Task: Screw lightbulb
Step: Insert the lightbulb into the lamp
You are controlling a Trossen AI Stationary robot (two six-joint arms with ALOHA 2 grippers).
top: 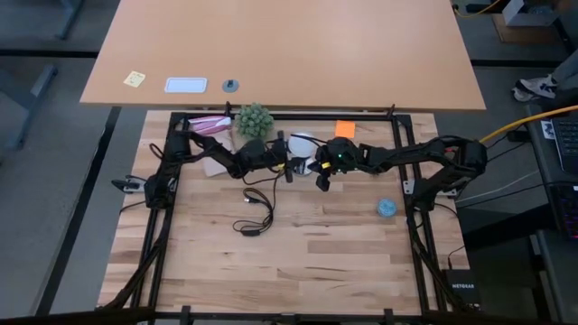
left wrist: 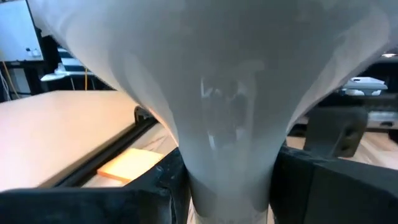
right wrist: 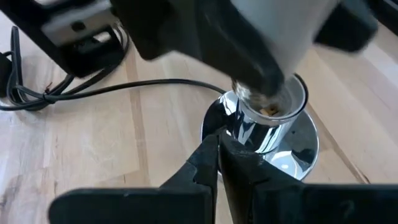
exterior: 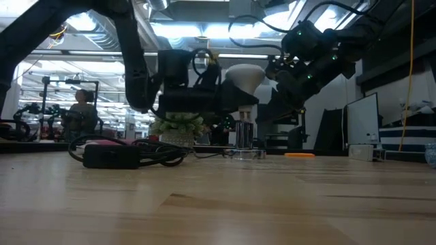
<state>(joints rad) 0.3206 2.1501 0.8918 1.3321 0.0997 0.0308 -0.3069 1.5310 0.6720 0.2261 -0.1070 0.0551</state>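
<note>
Lightbulb point(left wrist: 230, 93) clamped at its neck between left gripper point(left wrist: 227, 186) fingers, long axis upright, screw base down just above socket point(right wrist: 264, 124) mouth, nearly coaxial. Right gripper point(right wrist: 219, 155) pinched closed beside the socket stem, seemingly bracing it.

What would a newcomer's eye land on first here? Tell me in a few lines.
First, the white lightbulb, held by the left end effector at its narrow neck above the shiny socket near the table's far middle, its screw base at the socket's mouth. The shut right end effector presses against the socket. Next, the black cord looping toward the table's centre.
</note>
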